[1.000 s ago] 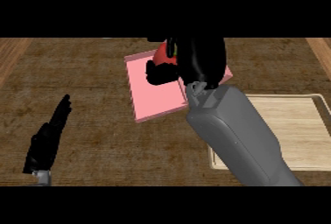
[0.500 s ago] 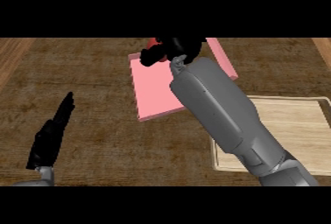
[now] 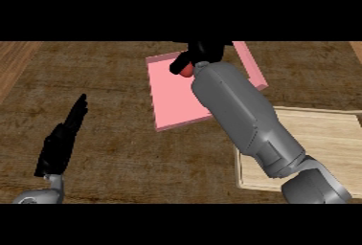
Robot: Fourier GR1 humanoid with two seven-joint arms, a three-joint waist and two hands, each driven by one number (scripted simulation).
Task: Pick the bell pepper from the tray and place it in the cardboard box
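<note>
Pepper [image 3: 185, 71]: red, clasped in my right hand [image 3: 201, 53], above the pink box [image 3: 176, 100]. Tray [image 3: 332, 139]: right of box, on counter [image 3: 127, 143]. Left hand [image 3: 62, 143]: fingers straight, left of box.

forearms [image 3: 244, 119]: grey, rounded, segmented | hands [image 3: 60, 146]: black, slim fingers [image 3: 76, 109]

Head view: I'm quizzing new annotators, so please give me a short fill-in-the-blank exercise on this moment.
1. The right hand curls round a small ____ object, apparently the bell pepper.
2. That hand is over the ____ box.
3. The left hand, fingers straight, shows at the view's ____ side.
4. The pale wooden board lies by the view's ____ edge.

Missing words: red; pink; left; right
</note>
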